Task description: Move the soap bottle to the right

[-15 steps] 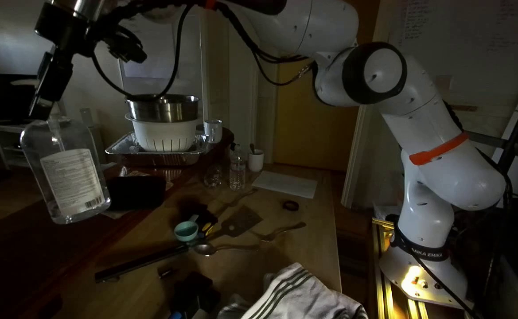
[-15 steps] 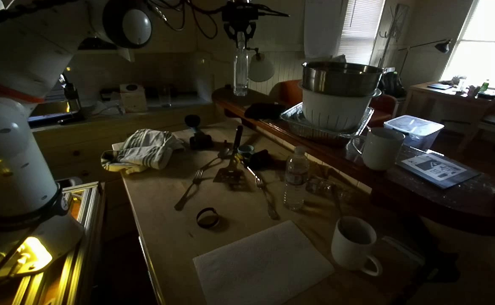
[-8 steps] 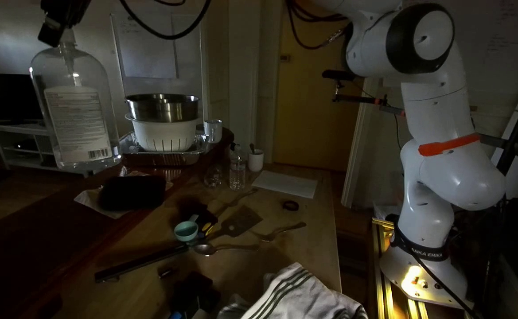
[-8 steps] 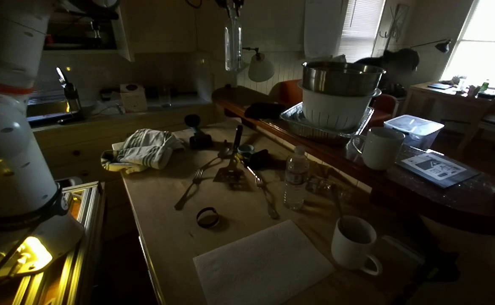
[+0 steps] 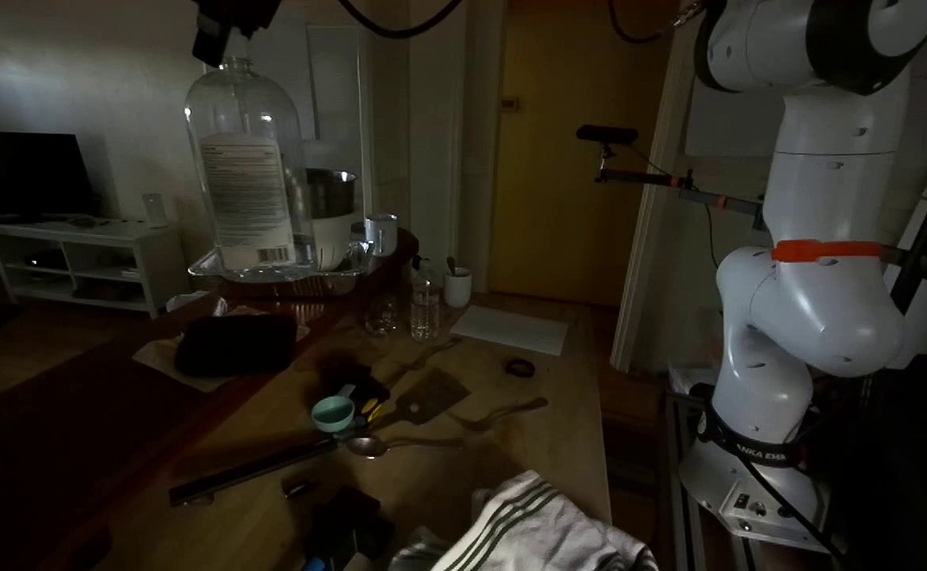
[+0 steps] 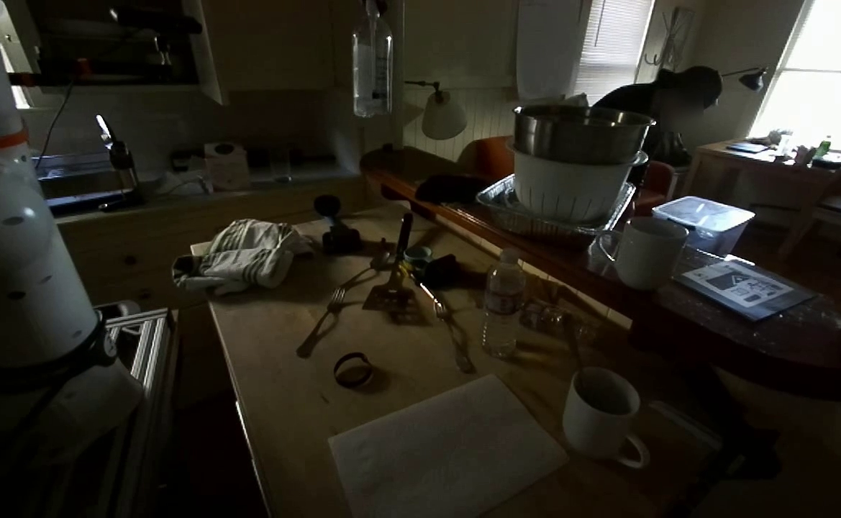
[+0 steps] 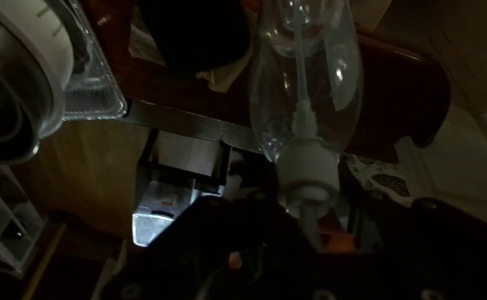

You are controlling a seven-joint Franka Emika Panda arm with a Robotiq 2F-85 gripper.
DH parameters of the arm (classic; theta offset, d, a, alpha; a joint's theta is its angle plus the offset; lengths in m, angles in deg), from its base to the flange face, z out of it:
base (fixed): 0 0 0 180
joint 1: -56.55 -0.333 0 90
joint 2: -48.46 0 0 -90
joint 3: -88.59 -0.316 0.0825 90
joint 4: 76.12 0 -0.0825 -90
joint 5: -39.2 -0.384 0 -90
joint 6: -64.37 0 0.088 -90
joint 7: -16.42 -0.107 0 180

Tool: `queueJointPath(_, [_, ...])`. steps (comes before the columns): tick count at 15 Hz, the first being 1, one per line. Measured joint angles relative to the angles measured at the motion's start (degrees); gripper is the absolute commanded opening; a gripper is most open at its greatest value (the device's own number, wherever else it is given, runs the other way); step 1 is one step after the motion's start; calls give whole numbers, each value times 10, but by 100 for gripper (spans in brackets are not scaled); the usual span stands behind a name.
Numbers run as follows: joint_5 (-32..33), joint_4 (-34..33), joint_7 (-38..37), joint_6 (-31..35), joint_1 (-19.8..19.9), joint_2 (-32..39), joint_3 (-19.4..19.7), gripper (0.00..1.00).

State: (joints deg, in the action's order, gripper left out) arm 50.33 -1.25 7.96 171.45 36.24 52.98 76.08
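Soap bottle [image 5: 247, 178] aloft, now overlapping metal pot [image 5: 335, 193] in an exterior view, jaws clamped on pump [image 7: 308, 168]

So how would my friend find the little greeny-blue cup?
Start at the wooden table with the striped towel. Find the spatula with the long black handle; across that handle from the spoon sits the cup. It's round and pale greeny-blue, unlike the metal spoon and dark spatula.

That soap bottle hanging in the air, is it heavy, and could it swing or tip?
Probably light for its size: the soap bottle looks mostly clear inside, though how full is hard to judge. It may sway, since the gripper holds it by its pump top. Set down, it could tip if bumped, being tall for its width.
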Motion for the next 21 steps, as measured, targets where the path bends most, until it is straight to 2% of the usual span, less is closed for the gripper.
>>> queueJointPath(5, [22, 149, -138, -40, 1, -111, 4, 11])
queueJointPath(6, [26, 181, -165, -51, 6, -136, -1, 36])
queueJointPath(7, [27, 197, -170, -53, 13, -149, -8, 36])
queueJointPath(12, [26, 187, -168, -52, 23, -138, -17, 36])
queueJointPath(13, [26, 187, -168, -52, 24, -137, -17, 11])
queueJointPath(15, [29, 185, -173, -54, 28, -134, -20, 11])
queueJointPath(17, [49, 191, -207, -63, 49, -136, -22, 11])
queueJointPath(21, [61, 260, -239, -66, 108, -184, 3, 11])
